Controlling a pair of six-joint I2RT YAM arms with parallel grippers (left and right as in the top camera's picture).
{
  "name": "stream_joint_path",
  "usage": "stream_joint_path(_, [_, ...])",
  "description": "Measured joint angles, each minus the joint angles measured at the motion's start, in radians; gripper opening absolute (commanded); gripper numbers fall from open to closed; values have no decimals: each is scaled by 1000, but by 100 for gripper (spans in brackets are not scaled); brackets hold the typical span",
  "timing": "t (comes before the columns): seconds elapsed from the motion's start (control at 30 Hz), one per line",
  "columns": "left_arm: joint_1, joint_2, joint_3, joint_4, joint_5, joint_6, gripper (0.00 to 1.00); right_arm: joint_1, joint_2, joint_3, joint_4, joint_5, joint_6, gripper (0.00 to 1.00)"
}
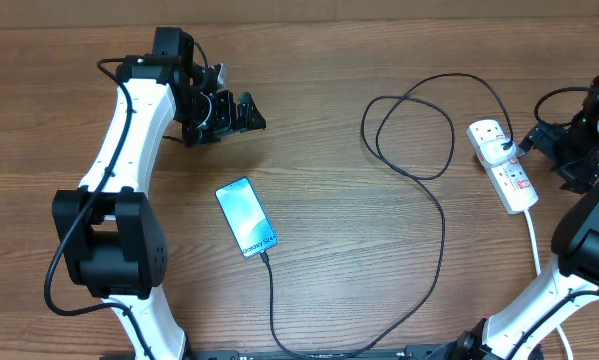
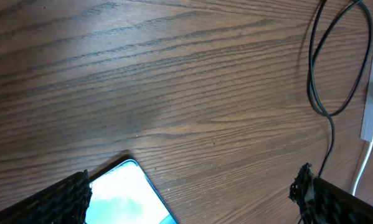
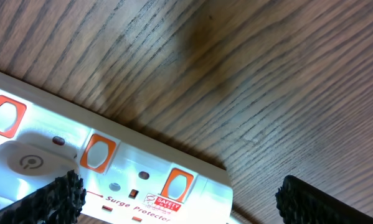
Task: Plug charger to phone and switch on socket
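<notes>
The phone [image 1: 246, 217] lies flat mid-table with its light blue screen lit; one corner of the phone [image 2: 127, 196] shows in the left wrist view. The charger [image 1: 442, 240], a thin black cable, runs from the phone's near end, loops across the table and reaches the socket [image 1: 506, 166], a white power strip with red-orange switches [image 3: 177, 185]. My left gripper [image 1: 241, 113] hangs open behind the phone, its fingers [image 2: 55, 202] wide apart. My right gripper [image 1: 535, 142] is open just above the socket's [image 3: 121, 171] end, holding nothing.
A thick white cord [image 1: 535, 240] leads from the socket toward the table's near edge. The cable loop [image 2: 320, 74] lies on the wood between phone and socket. A white plug body [image 3: 24, 163] sits in one outlet.
</notes>
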Motion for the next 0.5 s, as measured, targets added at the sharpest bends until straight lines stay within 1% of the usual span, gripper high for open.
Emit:
stream_joint_path(0.27, [0,0,0,0,0,1,100,0,0,-56,37,-7,0,100])
stream_joint_path(0.5, [0,0,0,0,0,3,99,0,0,-59,71,-11,-5,100])
